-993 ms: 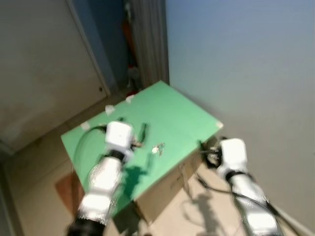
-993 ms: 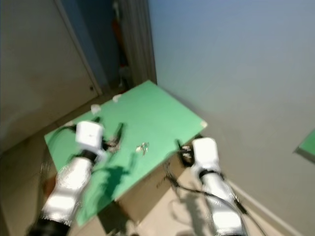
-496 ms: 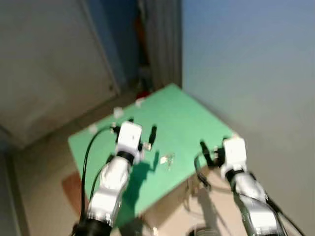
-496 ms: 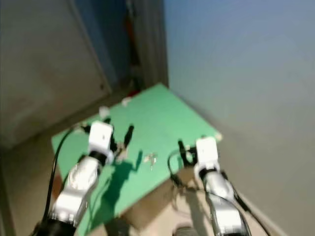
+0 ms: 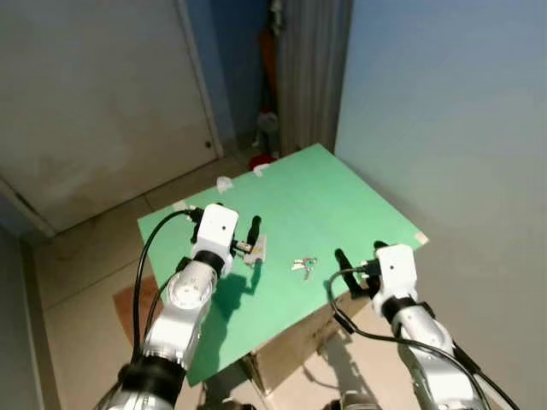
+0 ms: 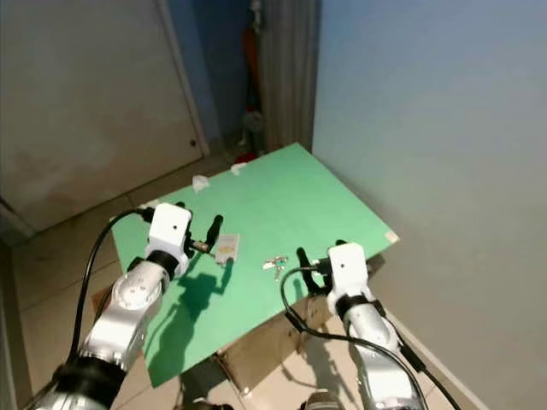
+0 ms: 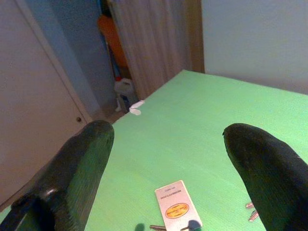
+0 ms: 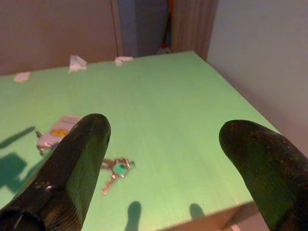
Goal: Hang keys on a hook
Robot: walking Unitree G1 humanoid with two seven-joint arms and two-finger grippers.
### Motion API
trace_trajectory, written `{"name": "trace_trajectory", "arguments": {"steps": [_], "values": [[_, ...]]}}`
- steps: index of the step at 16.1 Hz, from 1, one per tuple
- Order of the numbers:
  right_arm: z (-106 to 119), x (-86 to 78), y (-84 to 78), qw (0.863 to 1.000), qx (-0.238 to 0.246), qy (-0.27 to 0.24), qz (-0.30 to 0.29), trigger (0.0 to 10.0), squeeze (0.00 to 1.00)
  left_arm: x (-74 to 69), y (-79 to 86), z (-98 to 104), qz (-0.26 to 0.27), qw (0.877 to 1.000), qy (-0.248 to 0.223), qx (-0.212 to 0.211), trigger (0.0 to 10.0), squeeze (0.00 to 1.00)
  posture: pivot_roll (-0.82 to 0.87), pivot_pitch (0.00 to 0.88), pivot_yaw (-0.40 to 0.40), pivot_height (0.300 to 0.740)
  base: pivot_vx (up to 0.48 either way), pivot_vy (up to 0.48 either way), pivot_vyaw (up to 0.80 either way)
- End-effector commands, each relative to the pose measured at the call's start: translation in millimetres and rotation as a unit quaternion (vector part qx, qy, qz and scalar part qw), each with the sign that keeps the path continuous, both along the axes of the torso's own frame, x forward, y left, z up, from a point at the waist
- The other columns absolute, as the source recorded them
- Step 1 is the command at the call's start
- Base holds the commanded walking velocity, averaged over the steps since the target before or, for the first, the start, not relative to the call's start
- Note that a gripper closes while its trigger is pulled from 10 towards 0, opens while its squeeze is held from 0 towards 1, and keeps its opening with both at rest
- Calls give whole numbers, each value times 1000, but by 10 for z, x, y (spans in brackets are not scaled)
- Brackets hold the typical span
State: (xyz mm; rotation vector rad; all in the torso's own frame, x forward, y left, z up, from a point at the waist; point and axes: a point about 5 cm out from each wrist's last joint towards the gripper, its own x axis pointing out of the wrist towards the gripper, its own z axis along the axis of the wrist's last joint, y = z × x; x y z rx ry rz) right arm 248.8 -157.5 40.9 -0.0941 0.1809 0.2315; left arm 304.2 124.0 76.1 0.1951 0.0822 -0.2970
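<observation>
The right gripper (image 6: 318, 259) hangs over the near edge of the green table (image 5: 342, 196) with its two black fingers (image 8: 72, 163) spread wide apart and nothing between them; the keys (image 5: 302, 265) lie flat on the green top, just ahead of it at about 11 o'clock, near the middle of the table; the left gripper (image 5: 254, 232) is over the table too, with its fingers (image 7: 77, 163) also wide apart and empty, and a small white card (image 7: 177, 211) with a yellow spot lies right under it, at about 9 o'clock from the keys; I think the step now is to pick up the keys, and the right gripper looks like the one best placed for it; to do it well it should come down slowly with one finger on each side of the bunch, then close on the thick part by the green bit (image 8: 118, 168), not on a thin flat key that could slip out; it should take care not to push the keys off the edge; there is no box, bowl or tray on the table, so nothing is held inside anything; I cannot see a hook in these pictures.
</observation>
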Motion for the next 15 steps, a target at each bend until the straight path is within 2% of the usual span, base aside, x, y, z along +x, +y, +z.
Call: {"name": "trace_trajectory", "arguments": {"steps": [1,2,3,4,5,6,8,9,10,11,14,15], "values": [[25,-20,10,1000,5,0,4,10000,0,57,21,3,-8,1000,2,16,10000,0,-246,74,109,740,0,0,0],[33,-79,-4,1000,2,2,11,10000,0,172,45,-14,-12,999,13,42,10000,0,-261,94,107,740,0,0,0],[36,-121,-25,1000,0,4,10,10000,0,213,53,-26,-11,999,21,43,10000,0,-281,120,99,740,0,0,0],[35,-226,-77,1000,-6,11,10,10000,0,268,43,-67,-13,998,36,56,10000,0,-295,137,96,740,0,0,0],[48,-375,-152,1000,-14,19,7,10000,0,290,54,-107,-7,997,50,66,10000,0,-342,190,91,740,0,0,0],[65,-540,-243,999,-22,29,-2,10000,0,288,92,-177,1,995,70,71,10000,0,-368,225,83,740,0,0,0],[114,-737,-326,999,-26,39,-7,10000,0,260,115,-284,8,993,96,71,10000,0,-411,278,67,740,0,0,0],[147,-812,-348,999,-24,44,-3,10000,0,242,125,-339,11,991,108,76,10000,0,-424,288,63,740,0,0,0],[274,-978,-374,998,-8,52,23,10000,0,199,164,-434,25,988,128,83,10000,0,-472,330,49,740,0,0,0],[274,-978,-374,998,-8,52,23,10000,0,199,164,-434,25,988,128,83,10000,0,-472,330,49,740,0,0,0],[503,-1296,-462,990,3,105,91,10000,0,132,177,-554,43,983,148,99,10000,0,-525,375,21,740,0,0,0],[511,-1314,-464,990,3,108,92,10000,0,126,176,-561,44,983,148,103,10000,0,-525,375,21,740,0,0,0]]}}
